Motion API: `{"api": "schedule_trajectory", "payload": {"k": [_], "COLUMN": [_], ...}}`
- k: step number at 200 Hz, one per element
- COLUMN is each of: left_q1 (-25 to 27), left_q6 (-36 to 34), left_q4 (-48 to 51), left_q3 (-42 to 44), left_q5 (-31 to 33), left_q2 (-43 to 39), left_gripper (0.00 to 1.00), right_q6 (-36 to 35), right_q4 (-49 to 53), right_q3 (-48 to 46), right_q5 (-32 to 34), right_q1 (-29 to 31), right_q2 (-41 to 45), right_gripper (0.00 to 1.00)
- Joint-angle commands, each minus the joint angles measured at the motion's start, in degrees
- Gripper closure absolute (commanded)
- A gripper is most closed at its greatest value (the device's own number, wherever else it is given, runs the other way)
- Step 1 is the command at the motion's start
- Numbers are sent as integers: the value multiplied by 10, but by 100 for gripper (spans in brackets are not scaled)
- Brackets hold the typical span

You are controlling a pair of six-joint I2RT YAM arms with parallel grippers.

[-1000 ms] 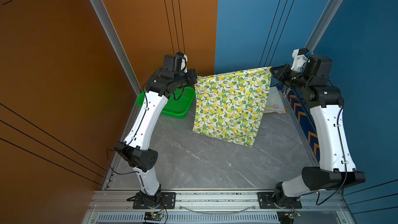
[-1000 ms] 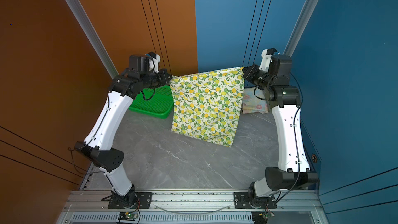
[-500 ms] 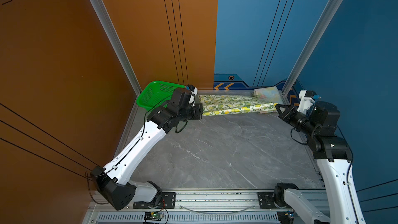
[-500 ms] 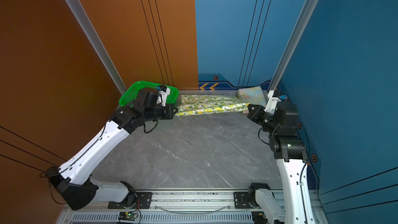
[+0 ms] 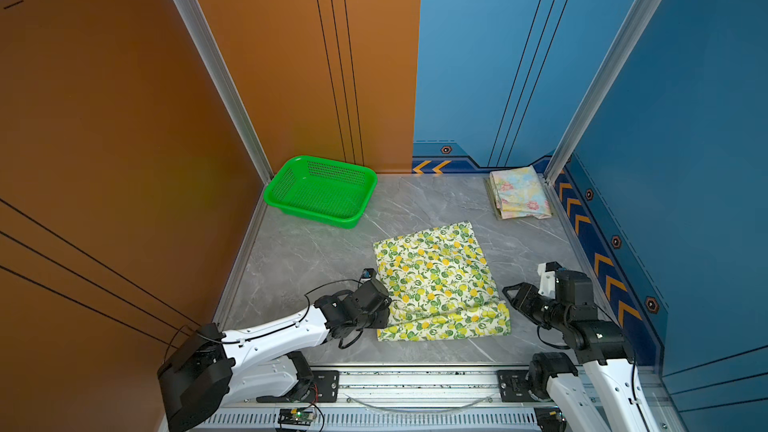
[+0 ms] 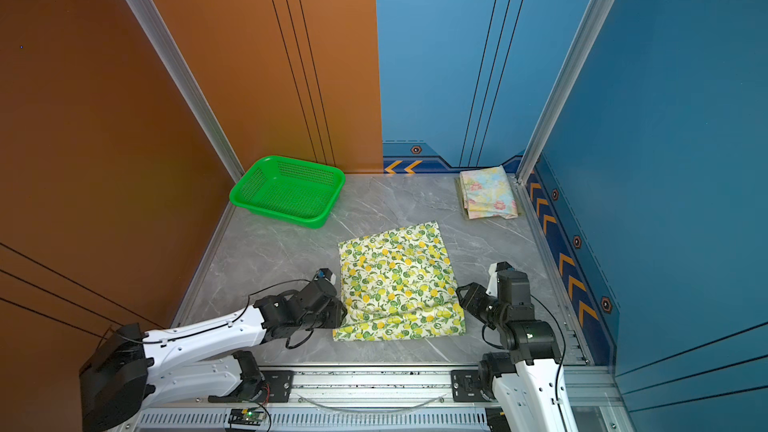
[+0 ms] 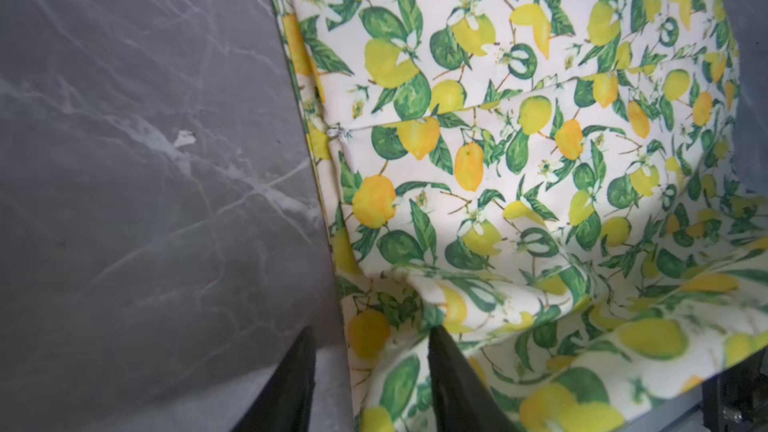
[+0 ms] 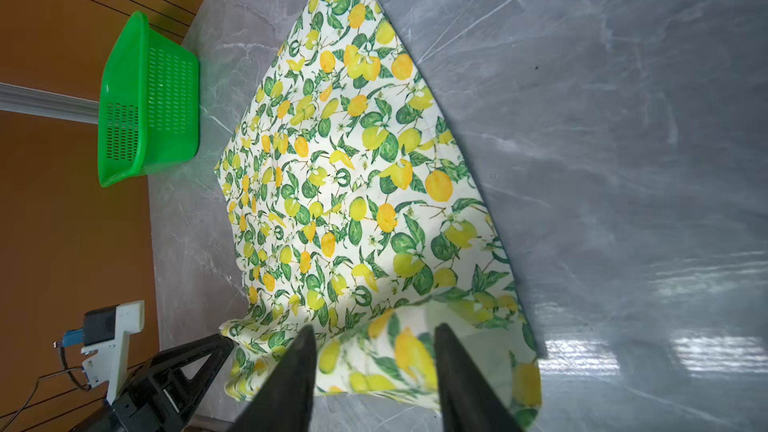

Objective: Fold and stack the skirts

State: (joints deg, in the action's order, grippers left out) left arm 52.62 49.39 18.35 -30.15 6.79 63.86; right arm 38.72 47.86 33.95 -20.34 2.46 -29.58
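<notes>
My left pincer (image 7: 370,332) stands open at the near left corner of the lemon skirt (image 7: 519,160). One of its dark fingers (image 7: 291,380) is over bare bench (image 7: 145,160) and the other is over the cloth (nothing pinched, as far as I can see). My right pincer (image 8: 374,328) is open too, its fingers spread over the skirt's near right corner, where the cloth looks blurred.

In both top views the lemon skirt (image 5: 436,280) lies on the bench between the two pincers, toward the near edge and slightly right of centre. It is folded over on itself, with a lower layer showing as a strip along its near side and a few wrinkles there. A folded flowered skirt (image 5: 517,197) sits well apart in the far right corner, against the blue wall. The green basket (image 5: 307,211) stands in the far left corner with nothing in it that I can make out.
</notes>
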Motion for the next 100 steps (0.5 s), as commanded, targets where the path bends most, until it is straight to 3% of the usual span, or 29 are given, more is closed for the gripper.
{"api": "schedule_trajectory", "payload": {"k": [1, 19, 43, 77, 100], "left_q1": [0, -40, -126, -208, -226], "left_q6": [5, -22, -51, -104, -133], "left_q4": [60, 81, 83, 79, 77], "left_q3": [-29, -56, -91, -182, -262], "left_q5": [73, 68, 25, -28, -36], "left_q2": [-36, -56, -28, 117, 224], "left_gripper": [26, 15, 15, 15, 15], "right_q6": [-6, -19, -32, -79, -113], "right_q4": [10, -19, -95, -201, -228], "right_q3": [54, 86, 121, 191, 269], "right_q5": [58, 68, 62, 74, 82], "right_q1": [10, 15, 31, 62, 67], "right_q2": [-33, -81, -193, -410, -547], "right_gripper": [33, 30, 31, 33, 35]}}
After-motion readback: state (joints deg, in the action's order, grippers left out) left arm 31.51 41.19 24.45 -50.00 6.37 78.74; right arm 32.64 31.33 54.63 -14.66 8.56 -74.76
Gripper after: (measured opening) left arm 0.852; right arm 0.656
